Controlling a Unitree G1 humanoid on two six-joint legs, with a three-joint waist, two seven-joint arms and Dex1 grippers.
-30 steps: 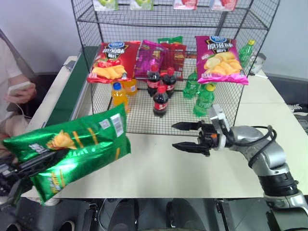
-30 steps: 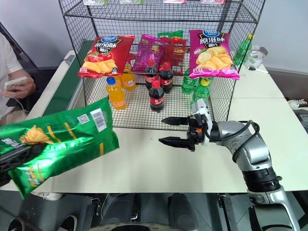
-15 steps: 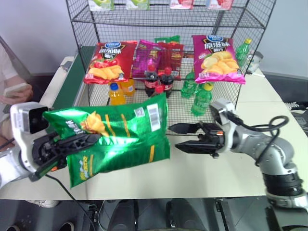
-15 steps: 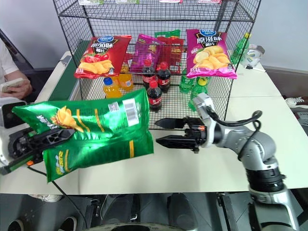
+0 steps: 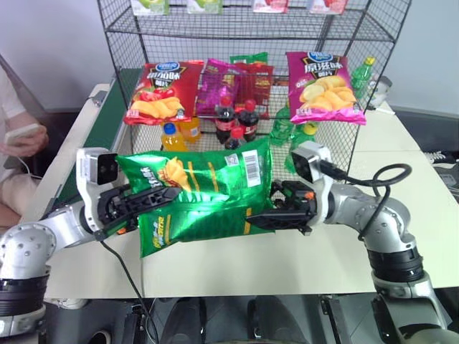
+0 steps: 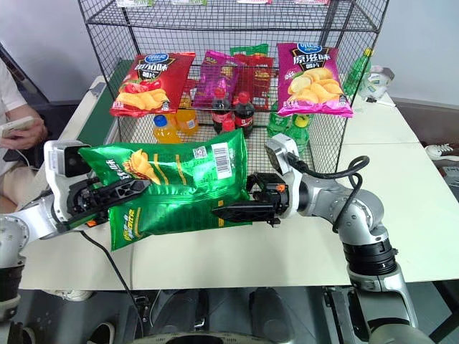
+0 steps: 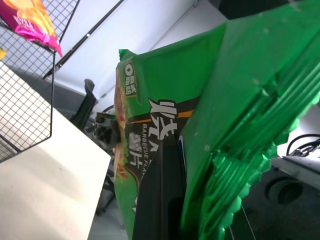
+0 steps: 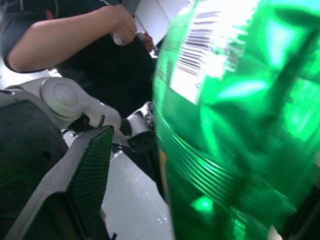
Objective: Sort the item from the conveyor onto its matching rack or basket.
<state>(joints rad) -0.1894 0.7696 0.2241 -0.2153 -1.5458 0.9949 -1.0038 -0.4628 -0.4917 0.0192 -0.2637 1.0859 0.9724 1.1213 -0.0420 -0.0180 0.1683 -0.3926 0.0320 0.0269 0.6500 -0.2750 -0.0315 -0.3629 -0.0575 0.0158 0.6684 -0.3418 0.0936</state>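
**Ana:** White tabletop [image 5: 215, 254] up front, with the black wire-mesh rack [image 5: 337, 154] standing at its far side. What sits in the rack?

**Ben:** A red crisp bag [image 5: 161, 89], a magenta crisp bag [image 5: 324, 77] and a darker magenta one [image 5: 226, 86] between them lean on its middle tier. Below stand cola bottles [image 5: 237, 118], orange drink bottles [image 5: 174, 136] and green bottles [image 5: 287, 129].

**Ana:** And the conveyor?

**Ben:** The dark green belt [image 5: 97, 143] runs along the table's left side, beside the rack. A person's hand [image 5: 25, 140] holding a phone shows at the left edge.

**Ana:** Where is the green crisp bag?

**Ben:** The green crisp bag [image 5: 204, 197] hangs in the air over the table, in front of the rack, lying roughly level with its barcode patch at the upper right corner.

**Ana:** Who has hold of it?

**Ben:** The left gripper [image 5: 154, 201] is clamped on the bag's left end; in the left wrist view one black finger [image 7: 160, 200] presses flat against the foil beside the crimped seam.

**Ana:** The other one?

**Ben:** The right gripper [image 6: 240, 201] stands with its fingers spread wide at the bag's right end, the lower finger [image 6: 240, 211] in front of the foil. In the right wrist view the bag's end lies between the two fingers, the meshed pad [image 8: 90, 185] apart from the foil. I cannot tell whether the other finger touches it.
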